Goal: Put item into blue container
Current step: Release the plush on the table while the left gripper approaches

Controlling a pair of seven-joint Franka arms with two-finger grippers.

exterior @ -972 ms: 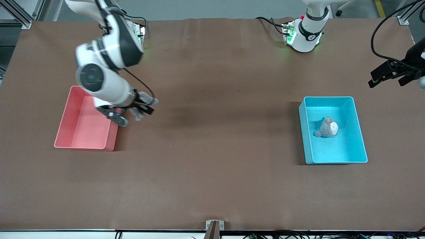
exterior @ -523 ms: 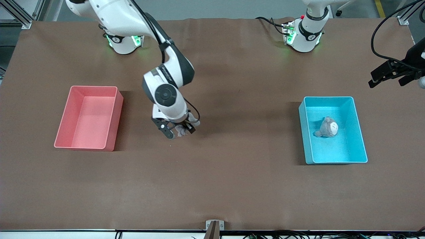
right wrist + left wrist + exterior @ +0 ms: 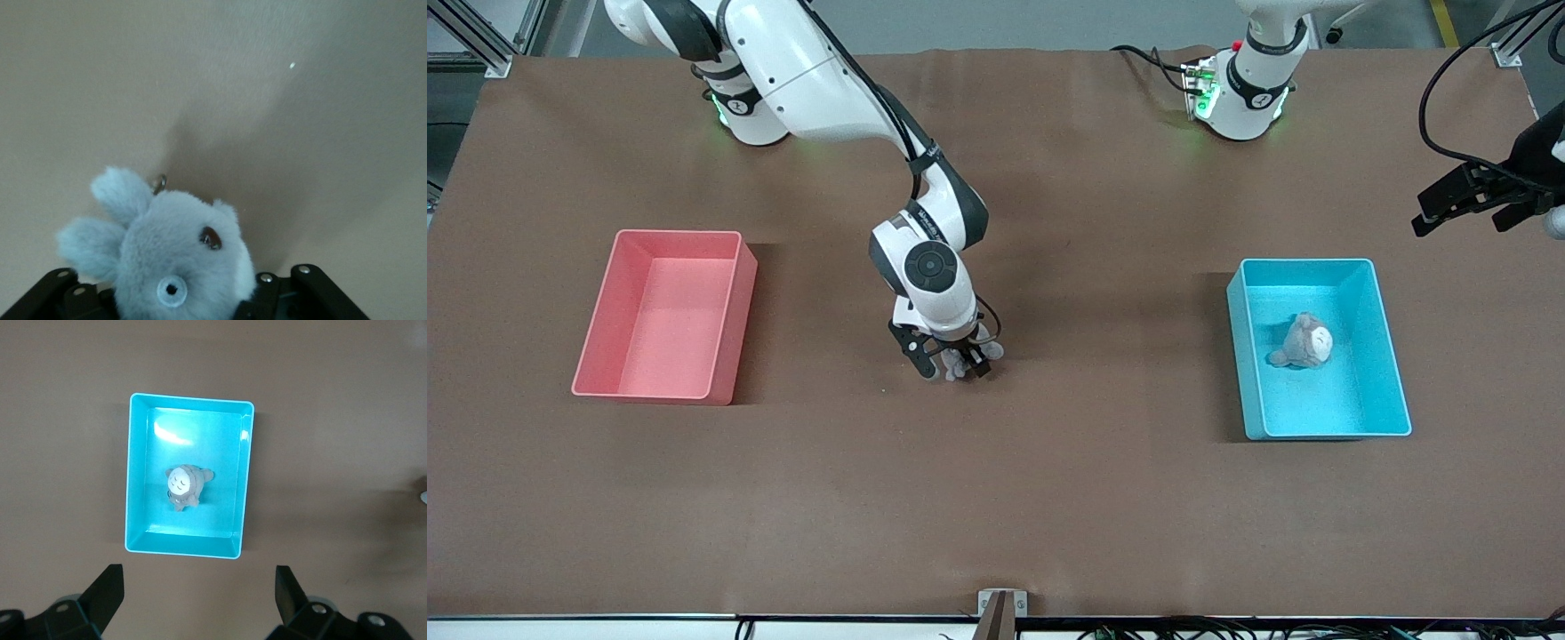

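- Where the front view covers the brown surface (image 3: pixel 1049 498), the right end effector (image 3: pixel 953 366) is positioned over the middle of the surface, between the pink bin (image 3: pixel 660 316) and the blue container (image 3: pixel 1319 348), with its fingers clenched on a small grey plush toy (image 3: pixel 960 360).
- In the same view, the blue container rests toward the left arm's end of the surface, and a second plush toy (image 3: pixel 1305 341), grey-brown with a white face, lies inside it on the floor of the bin.
- The pink bin rests toward the right arm's end of the surface, well apart from the blue container.
- The left end effector (image 3: pixel 1476 203) is positioned at the edge of the view, over the surface beside the blue container; this arm waits.
- In the left wrist view, the blue container (image 3: pixel 189 475) appears directly below the camera, with the second plush toy (image 3: pixel 185 485) near its centre; the two fingers (image 3: pixel 107 590) of the left end effector stand widely parted and released, with nothing between them.
- In the right wrist view, the grey plush toy (image 3: pixel 170 257) fills the space between the dark fingers (image 3: pixel 303 283), which are clenched against its sides; one brown eye, a round nose and a small metal ring are visible, and a shadow falls on the surface (image 3: pixel 233 80) below.
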